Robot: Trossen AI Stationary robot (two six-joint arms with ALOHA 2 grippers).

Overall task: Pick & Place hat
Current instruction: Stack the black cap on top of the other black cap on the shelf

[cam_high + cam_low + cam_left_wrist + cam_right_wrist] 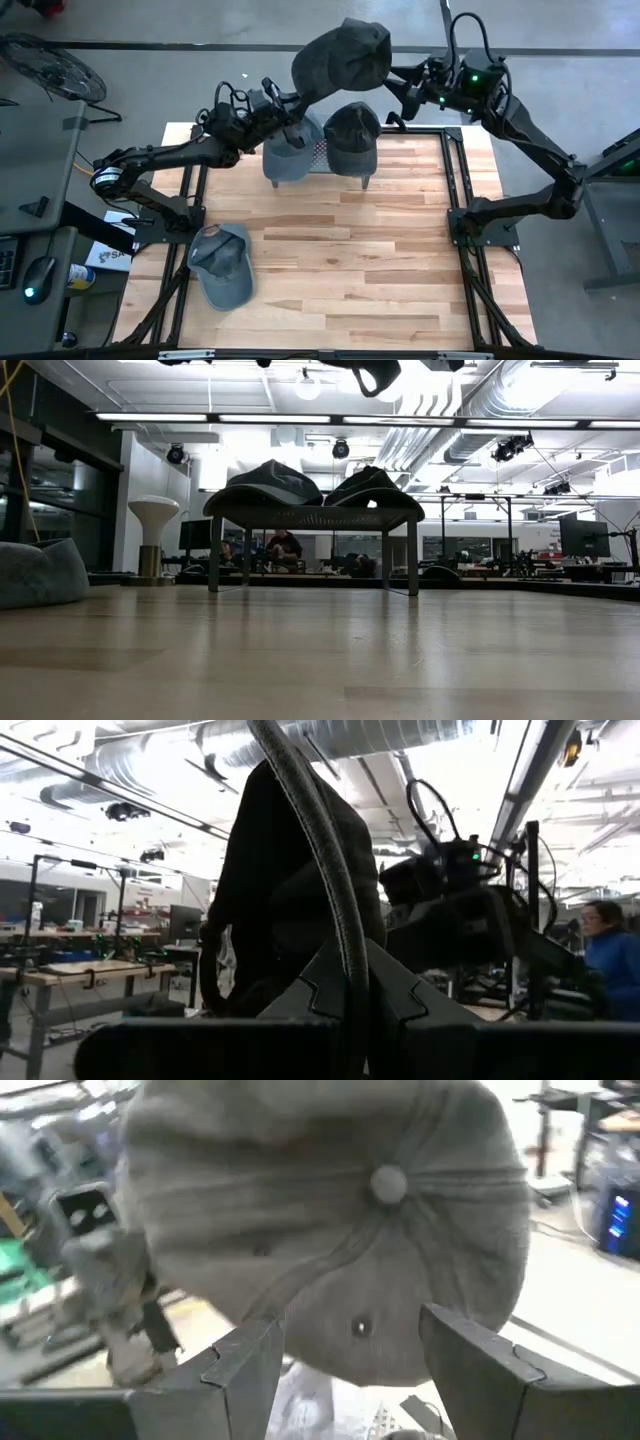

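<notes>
A dark grey hat (pixel 340 55) is up in the air above the far edge of the wooden table (pixel 380 250), well clear of the small mesh stand (pixel 320 152) beneath it. The left gripper (pixel 292 100) reaches in from the left and is clamped tight on the hat's brim, whose curved edge runs up between its fingers in the left wrist view, with the crown (pixel 290 890) hanging dark behind. The right gripper (pixel 400 85) comes in from the far right with its fingers (pixel 245 1365) spread apart, and the hat's crown and top button (pixel 388 1181) sit just in front of them; I cannot tell whether they touch the cloth. On the stand two more hats rest side by side: a blue-grey one (pixel 288 155) on the left and a black one (pixel 352 135) on the right, both showing as low mounds in the low view. A fourth, grey-blue hat (pixel 222 265) lies flat on the table near the left edge, well apart from the stand. A person in a blue top (pixel 612 955) is in the room behind.
</notes>
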